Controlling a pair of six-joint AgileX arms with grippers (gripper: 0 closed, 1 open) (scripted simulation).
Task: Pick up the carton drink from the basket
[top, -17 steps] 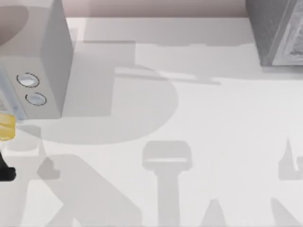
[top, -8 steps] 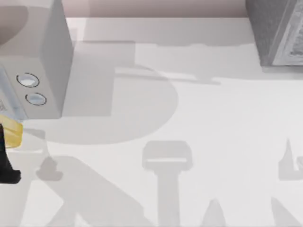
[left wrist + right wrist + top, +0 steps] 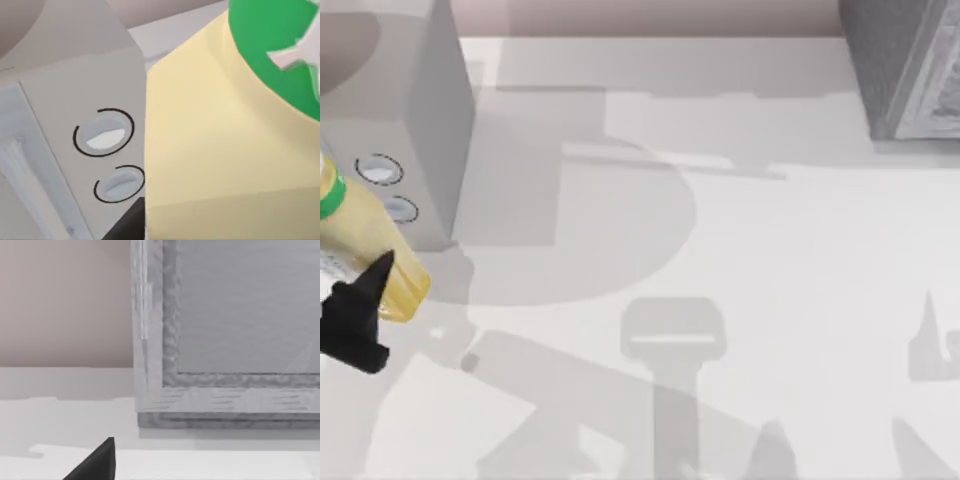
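A: Top view, far left edge: the left gripper [image 3: 362, 312] shows as a dark wedge lying right against the lower body of the carton drink [image 3: 368, 258].

B: So the drink is in its grip?

A: It looks gripped, a finger is pressed to its side, though the second finger is hidden, so I judge it closed on the drink rather than see it outright. The drink's long axis runs diagonally, green neck band up toward the far left, base toward the desk [image 3: 740, 300] centre.

B: And the grey box [image 3: 415, 120] with two round dials?

A: Just beside the drink; the left wrist view puts the dials [image 3: 104, 132] close to the yellow body [image 3: 215, 145].

B: What differs from a second ago?

A: Then only a yellow sliver peeked in at the left edge. Now much more of the drink is in view, carried inward and higher.

B: The right arm?

A: Parked; one dark fingertip [image 3: 97, 462] near the grey cabinet [image 3: 225, 340]. Whether that gripper is open, I cannot tell.
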